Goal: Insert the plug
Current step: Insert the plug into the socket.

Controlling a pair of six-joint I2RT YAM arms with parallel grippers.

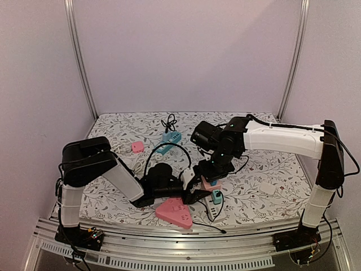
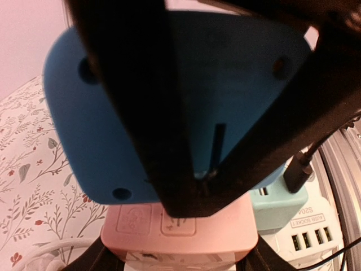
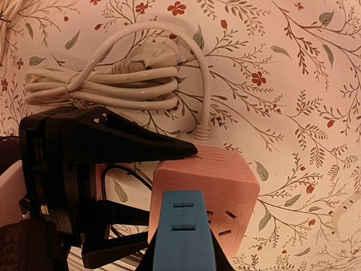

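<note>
The blue plug (image 3: 186, 231) is pinched in my right gripper (image 3: 183, 257), which is shut on it and points down. Directly under it stands a pink cube socket (image 3: 217, 180) with slots on its near face. In the left wrist view the wide blue plug (image 2: 101, 113) hangs right over the pink cube socket (image 2: 180, 226), and the right gripper's black fingers (image 2: 141, 113) cover where they meet. My left gripper (image 1: 203, 186) is shut on the pink cube socket (image 1: 211, 183) from the side, with one finger (image 3: 141, 144) along its top edge. My right gripper (image 1: 213, 171) hovers just above.
A coiled white cable (image 3: 113, 79) lies behind the cube. A teal USB charger (image 2: 279, 206) sits on a white strip (image 2: 310, 240) to the right. A pink triangular power strip (image 1: 175, 213) lies near the front edge. A blue strip (image 1: 169, 138) and small pink cube (image 1: 137, 147) lie farther back.
</note>
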